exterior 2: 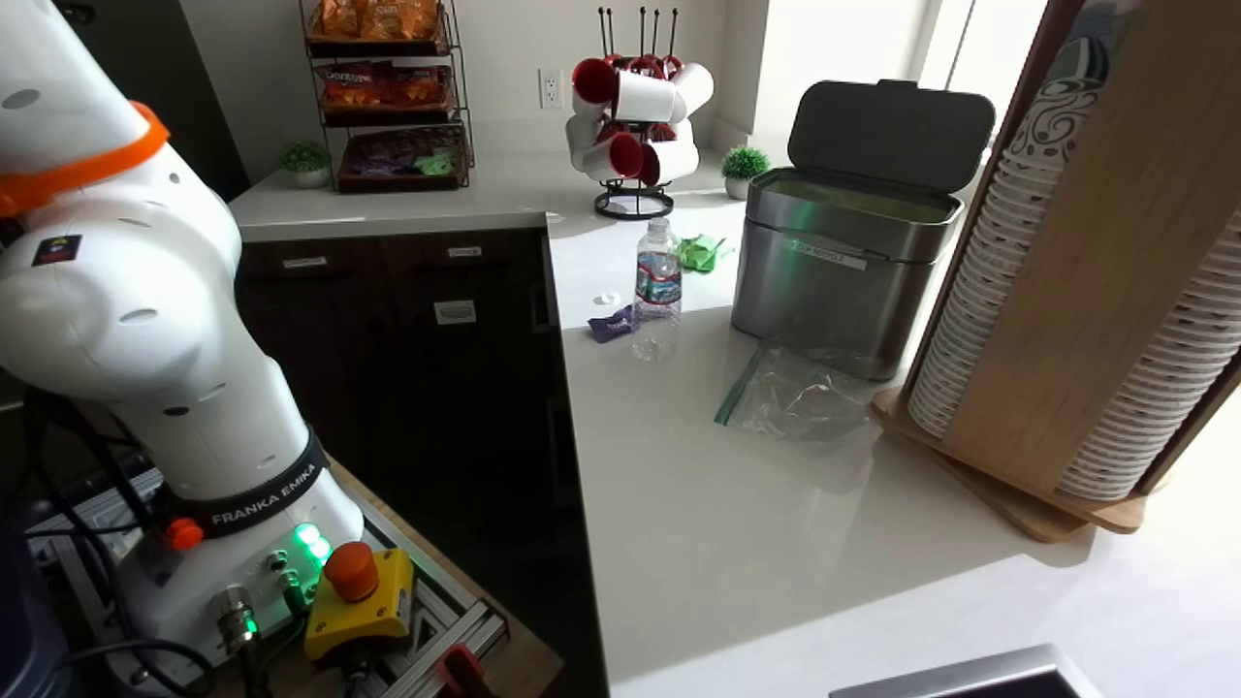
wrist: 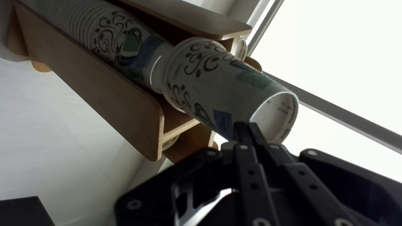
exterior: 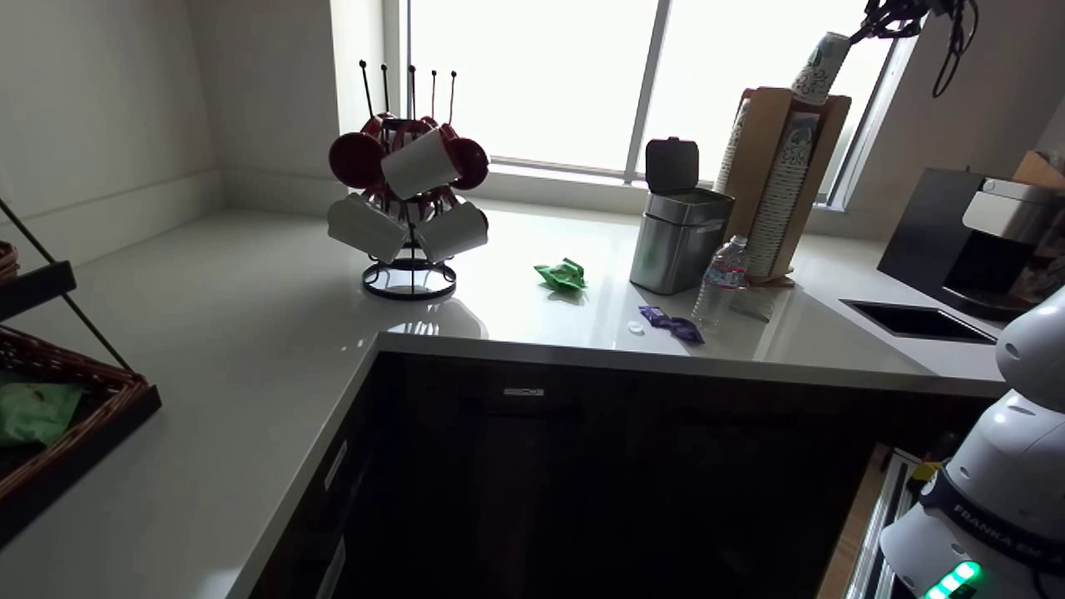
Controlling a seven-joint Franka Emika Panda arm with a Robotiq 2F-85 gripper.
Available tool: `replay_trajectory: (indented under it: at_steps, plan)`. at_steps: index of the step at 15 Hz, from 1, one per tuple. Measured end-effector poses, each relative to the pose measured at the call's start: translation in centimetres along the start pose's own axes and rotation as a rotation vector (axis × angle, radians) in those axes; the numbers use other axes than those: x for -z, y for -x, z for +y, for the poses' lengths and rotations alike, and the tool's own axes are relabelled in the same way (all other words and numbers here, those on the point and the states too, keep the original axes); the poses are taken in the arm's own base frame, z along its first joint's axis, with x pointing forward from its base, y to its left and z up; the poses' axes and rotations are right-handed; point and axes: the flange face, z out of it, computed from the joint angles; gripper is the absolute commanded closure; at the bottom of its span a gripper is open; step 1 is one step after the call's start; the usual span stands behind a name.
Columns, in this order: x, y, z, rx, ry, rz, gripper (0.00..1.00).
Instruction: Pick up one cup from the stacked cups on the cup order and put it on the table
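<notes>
Now | my pincer [wrist: 248,128] grasps the base rim of paper cup [wrist: 216,80], inverted and tilted at top of wooden holder [exterior: 761,166], on the right | probably light, easily dented; stiff rim seems the best hold

The patterned white cup [wrist: 216,78] tilts, base up, above the pale L-shaped table [exterior: 191,391]
</notes>
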Motion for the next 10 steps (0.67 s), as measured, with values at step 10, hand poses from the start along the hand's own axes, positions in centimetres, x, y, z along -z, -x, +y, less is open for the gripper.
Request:
replay_trajectory:
  at_steps: [10]
  plan:
    - [1.7, 0.7, 0.9, 0.068, -0.012, -0.008, 0.99]
